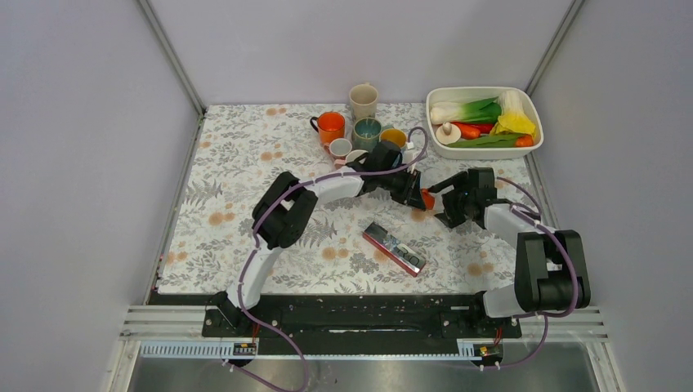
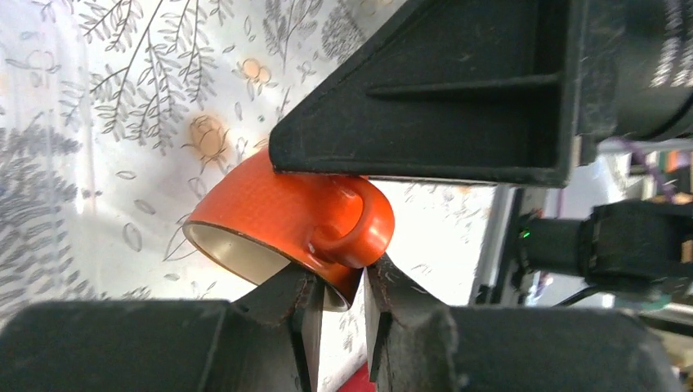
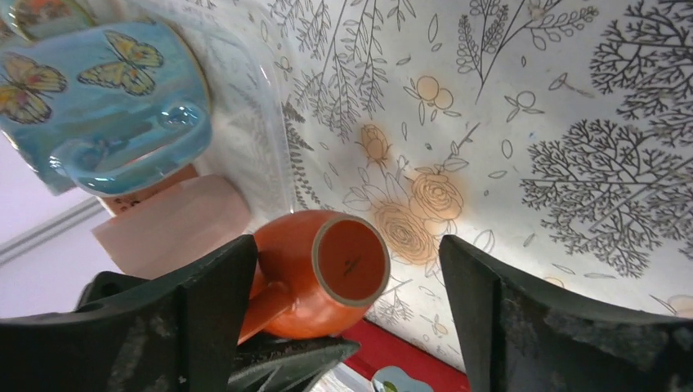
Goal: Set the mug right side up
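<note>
1. left gripper (image 2: 290, 222) closed on the orange mug (image 2: 270, 208): one finger (image 2: 425, 90) inside the rim, the other finger (image 2: 278, 327) outside it, next to the handle
2. mug looks lifted off the flowered table cloth (image 2: 106, 122), tilted, mouth angled down and away from the right gripper's finger, handle just past the left gripper's fingertips
3. right gripper (image 3: 347, 261) wide open, gripping nothing; mug sits in the gap between its two fingers, base facing that wrist camera
4. mug is tight beside one right finger (image 3: 204, 318), clear gap to the other (image 3: 523, 327); can't tell if the near one touches it
5. blue butterfly mug (image 3: 106, 90) beyond the right fingertips, on the near-finger side, apart from the orange mug
</note>
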You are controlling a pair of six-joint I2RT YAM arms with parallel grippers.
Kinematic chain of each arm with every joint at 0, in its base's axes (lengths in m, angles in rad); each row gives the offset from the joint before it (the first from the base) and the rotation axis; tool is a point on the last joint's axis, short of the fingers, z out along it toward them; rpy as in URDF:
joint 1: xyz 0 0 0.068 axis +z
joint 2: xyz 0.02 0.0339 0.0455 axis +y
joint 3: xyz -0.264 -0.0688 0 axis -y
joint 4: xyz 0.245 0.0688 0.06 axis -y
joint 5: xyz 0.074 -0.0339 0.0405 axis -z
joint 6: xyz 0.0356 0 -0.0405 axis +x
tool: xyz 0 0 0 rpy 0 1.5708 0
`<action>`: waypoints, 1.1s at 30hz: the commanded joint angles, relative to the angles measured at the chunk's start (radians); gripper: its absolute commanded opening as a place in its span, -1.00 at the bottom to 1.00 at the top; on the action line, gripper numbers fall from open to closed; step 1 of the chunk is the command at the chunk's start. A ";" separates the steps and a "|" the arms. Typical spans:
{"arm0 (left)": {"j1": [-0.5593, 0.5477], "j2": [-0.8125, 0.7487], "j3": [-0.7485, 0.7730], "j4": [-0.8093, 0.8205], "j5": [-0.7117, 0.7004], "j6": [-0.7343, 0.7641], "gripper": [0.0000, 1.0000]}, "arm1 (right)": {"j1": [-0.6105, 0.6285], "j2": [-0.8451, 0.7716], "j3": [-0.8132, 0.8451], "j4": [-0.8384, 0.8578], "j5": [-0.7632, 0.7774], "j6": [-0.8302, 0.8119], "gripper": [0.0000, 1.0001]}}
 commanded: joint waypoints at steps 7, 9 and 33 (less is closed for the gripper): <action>-0.003 -0.050 0.302 -0.449 -0.193 0.570 -1.00 | 0.045 -0.043 0.169 -0.292 0.025 -0.211 0.91; -0.011 -0.056 0.341 -0.525 -0.229 0.653 -1.00 | 0.042 -0.057 0.204 -0.355 0.085 -0.243 0.92; -0.051 0.016 0.413 -0.818 -0.772 1.269 -1.00 | 0.021 -0.197 0.221 -0.492 0.355 -0.490 0.93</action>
